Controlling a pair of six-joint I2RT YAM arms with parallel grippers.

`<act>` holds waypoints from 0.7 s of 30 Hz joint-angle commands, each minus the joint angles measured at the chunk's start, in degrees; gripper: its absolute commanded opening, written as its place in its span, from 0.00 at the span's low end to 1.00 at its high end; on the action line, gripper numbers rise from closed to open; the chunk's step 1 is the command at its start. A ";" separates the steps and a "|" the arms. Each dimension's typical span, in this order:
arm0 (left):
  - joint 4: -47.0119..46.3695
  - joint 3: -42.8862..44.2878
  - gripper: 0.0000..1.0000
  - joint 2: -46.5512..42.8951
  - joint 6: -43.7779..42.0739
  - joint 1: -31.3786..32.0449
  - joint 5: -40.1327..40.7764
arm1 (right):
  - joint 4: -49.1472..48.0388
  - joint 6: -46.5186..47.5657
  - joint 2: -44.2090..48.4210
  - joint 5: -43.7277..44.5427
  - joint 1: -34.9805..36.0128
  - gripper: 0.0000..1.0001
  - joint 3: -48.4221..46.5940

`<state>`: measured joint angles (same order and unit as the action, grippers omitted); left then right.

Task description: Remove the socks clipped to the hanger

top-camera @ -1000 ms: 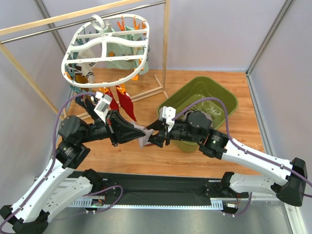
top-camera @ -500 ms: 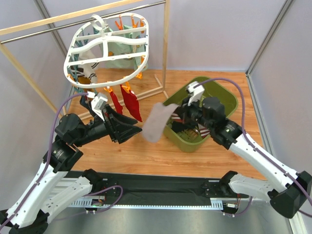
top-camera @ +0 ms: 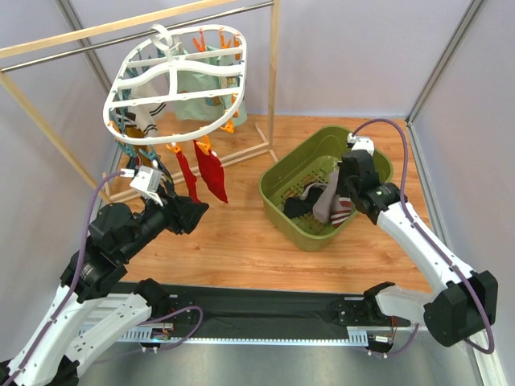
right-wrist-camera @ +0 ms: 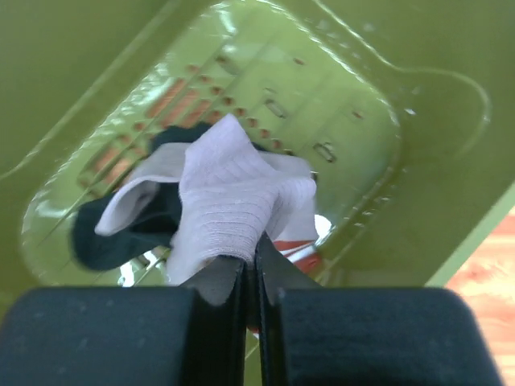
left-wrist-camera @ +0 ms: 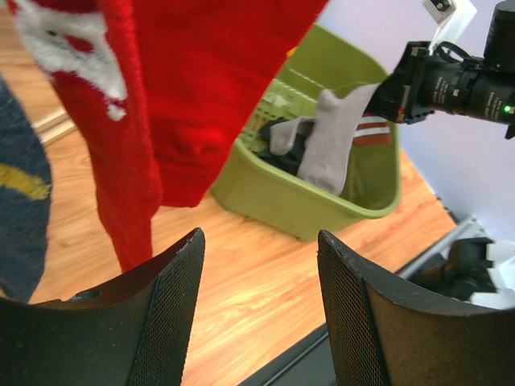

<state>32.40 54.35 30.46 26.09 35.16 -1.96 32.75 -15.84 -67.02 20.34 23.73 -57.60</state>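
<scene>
**Grey sock held over the bin, more socks clipped to the hanger**

Seen from above, a white oval hanger [top-camera: 173,84] with crossbars hangs by its hook from a rail [top-camera: 273,72] at about eleven o'clock. It tilts down toward the near side. Orange and teal clips [top-camera: 201,146] dangle from its rim. Several socks are clipped on: two red socks [top-camera: 211,169] hang long and limp from the near edge at five o'clock of the hanger. A white sock with dark stripes [top-camera: 145,121] hangs at its eight o'clock, and mint green fabric [top-camera: 197,103] hangs under the far side.

The left gripper [top-camera: 189,213] sits at eight o'clock above the floor, just below and in front of the red socks. Its jaws are spread wide and hold nothing. Its wrist camera shows the red socks close up, one with a white patch. A dark sock with a yellow mark [left-wrist-camera: 20,209] shows at the nine o'clock edge of that view.

At three o'clock stands a green bin [top-camera: 318,153]. The right gripper [top-camera: 338,189] reaches into it from its three o'clock side, jaws pressed tight together on one end of a pale grey ribbed sock [right-wrist-camera: 233,201]. The sock droops into the bin, folded over itself. Below it in the bin lie a black sock [right-wrist-camera: 105,233] and a white sock with red stripes [top-camera: 344,215]
</scene>
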 commanded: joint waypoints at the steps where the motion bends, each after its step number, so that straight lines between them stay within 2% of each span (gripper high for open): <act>1: 0.12 -1.17 0.65 -0.92 -2.62 -0.18 4.50 | -4.60 0.19 -0.91 0.77 -1.66 0.12 -1.90; 2: -0.14 -1.52 0.65 -1.19 -2.62 -0.26 4.68 | -4.63 0.19 -1.35 -1.25 -1.75 0.19 -1.90; 3: -0.32 -1.79 0.65 -1.10 -3.14 -0.18 4.77 | -6.89 0.97 -1.88 -5.35 -1.75 0.33 -2.07; 6: -1.37 -2.93 0.65 -1.98 -4.02 -0.18 4.86 | -5.34 1.33 -3.90 -8.90 -1.67 0.51 -5.74; 11: -5.33 -6.35 0.66 -4.70 -5.34 -0.18 3.45 | -7.08 2.12 -1.63 -11.01 3.59 0.62 -9.63; 14: -5.34 -7.24 0.66 -5.14 -4.82 -0.18 5.02 | -15.24 3.35 -0.04 -18.56 9.03 0.64 -7.88; 15: -5.16 -7.06 0.66 -5.06 -4.82 -0.18 5.03 | -20.83 3.62 0.05 -21.80 10.62 0.66 -7.18; 18: -4.98 -7.06 0.66 -5.23 -4.91 -0.18 5.03 | -30.09 4.49 -0.82 -23.50 17.30 0.68 -5.33; 21: -3.67 -6.63 0.66 -5.06 -4.47 -0.18 8.10 | -39.15 7.21 -2.58 -21.14 24.33 0.71 -4.45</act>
<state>29.87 47.13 25.61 22.57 35.16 3.01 8.21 -12.12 -68.69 0.58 43.77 -63.13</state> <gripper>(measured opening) 0.662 0.701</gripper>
